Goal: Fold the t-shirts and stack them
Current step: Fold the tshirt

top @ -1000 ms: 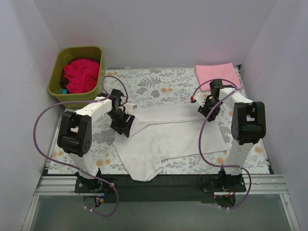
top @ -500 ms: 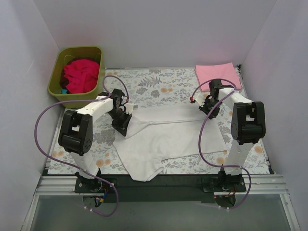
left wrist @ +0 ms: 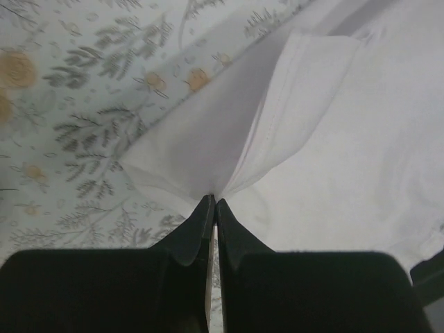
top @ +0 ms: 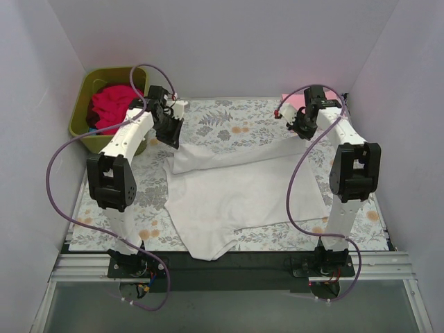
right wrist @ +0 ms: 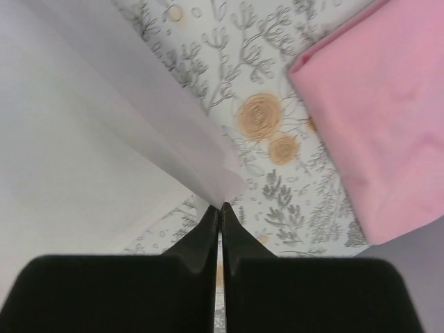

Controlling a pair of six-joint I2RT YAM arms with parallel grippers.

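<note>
**White shirt [top: 236, 198] gripped at its far edge by the left gripper [top: 169, 133] and the right gripper [top: 298, 127].**

Left wrist view: the jaws are pressed together on a fold of white fabric at the shirt's far left corner, with a stitched hem just beyond the tips. Right wrist view: the jaws are likewise clenched, with a thin corner of the shirt caught between the tips. In the top view the gripped edge spans from one gripper to the other, raised above the sheet [top: 229, 121]. The near part of the shirt lies flat on the sheet and reaches its near edge. The pink shirt [top: 338, 98] – folded – lies at the sheet's far right corner, just beside the right gripper. The red shirts [top: 111, 107] sit heaped in the tub [top: 78, 123] at far left – beside the sheet, near the left gripper.
</note>
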